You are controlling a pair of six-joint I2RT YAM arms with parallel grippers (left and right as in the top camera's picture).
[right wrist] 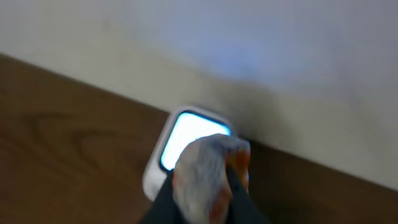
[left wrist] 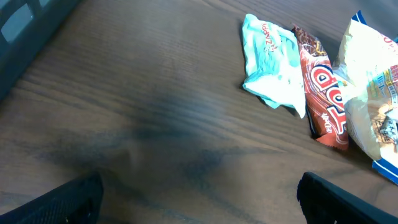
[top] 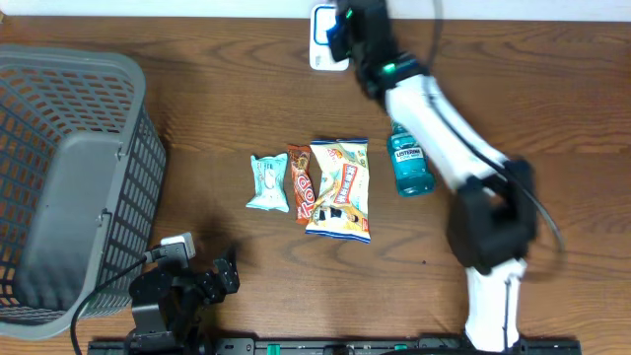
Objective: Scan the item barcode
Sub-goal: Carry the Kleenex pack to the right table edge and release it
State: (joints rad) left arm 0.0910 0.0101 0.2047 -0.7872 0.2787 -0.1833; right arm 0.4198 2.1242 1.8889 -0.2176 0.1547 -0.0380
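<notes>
**Packet held up to the lit scanner window**

The right claw (right wrist: 205, 198) is pressed together on a small white-and-orange packet (right wrist: 206, 165). It pinches the lower end, so the rest of the wrapper stands free in front of the scanner (right wrist: 186, 132). The scanner sits at the far edge of the desk (top: 217, 89), close to the wall, and its window glows blue-white. The packet covers the right part of that glow, which I read as the item being presented for a read. The wrist view is too blurred to tell whether the barcode side faces the window, or whether wrapper and scanner touch.

The left claw (left wrist: 199, 202) is spread wide and empty, low over bare wood near the grey basket (top: 138, 197). It looks parked out of the working arm's way.

The other goods lie flat mid-desk, likely a queue within reach. A teal pouch (top: 267, 183), a red bar (top: 301, 184) and a yellow-white bag (top: 340, 189) lie side by side, and a blue-green mouthwash bottle (top: 409, 158) lies just right of them, beside the right arm
</notes>
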